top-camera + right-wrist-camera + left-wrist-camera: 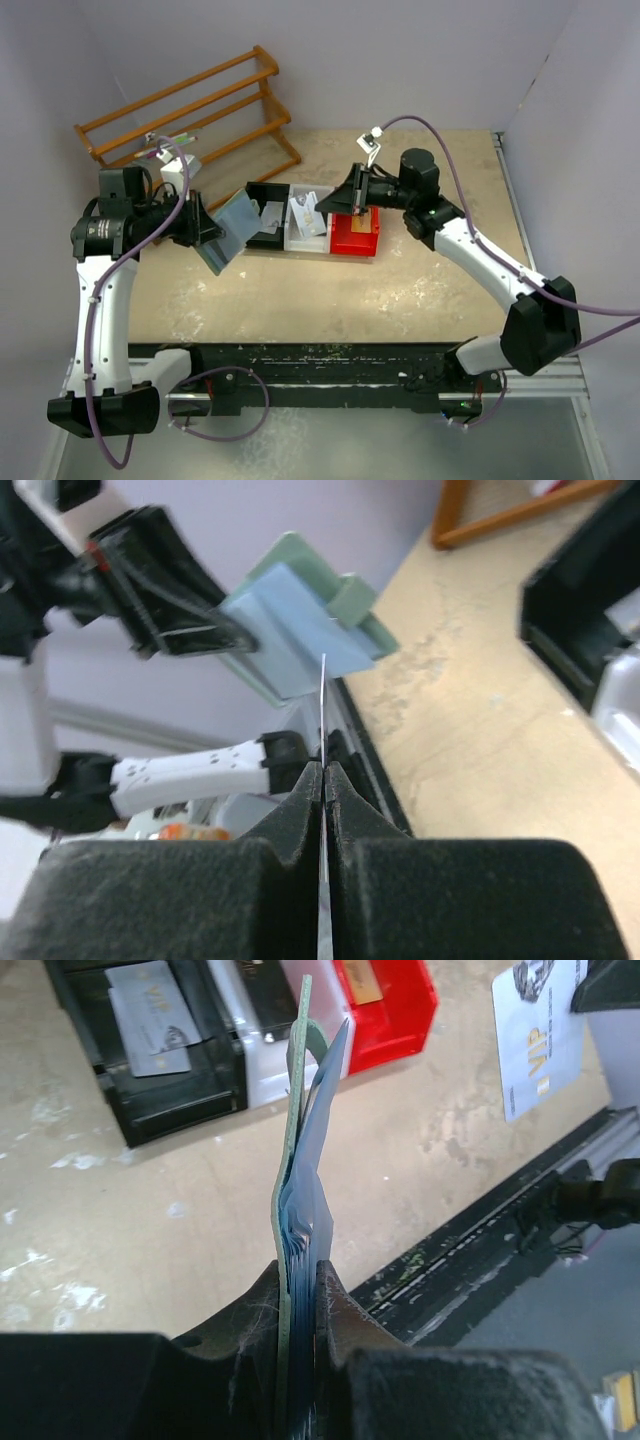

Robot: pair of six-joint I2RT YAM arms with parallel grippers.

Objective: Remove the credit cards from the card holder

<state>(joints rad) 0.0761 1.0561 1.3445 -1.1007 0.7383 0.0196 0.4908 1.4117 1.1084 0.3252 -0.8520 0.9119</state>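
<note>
My left gripper (205, 228) is shut on the grey-green card holder (228, 232) and holds it open above the table, left of the bins. In the left wrist view the holder (303, 1150) stands edge-on between the fingers of the left gripper (300, 1272). My right gripper (332, 204) is shut on a silvery white credit card (306, 214) over the white bin. The card shows its "VIP" print in the left wrist view (540, 1040). In the right wrist view it is edge-on (323, 705) in my right gripper (323, 772), with the holder (300, 630) beyond. A grey card (150, 1018) lies in the black bin. An orange-gold card (362, 982) lies in the red bin.
A black bin (262, 238), a white bin (305, 243) and a red bin (355, 243) stand in a row mid-table. A wooden rack (190, 110) stands at the back left. A black rail (330, 360) runs along the near edge.
</note>
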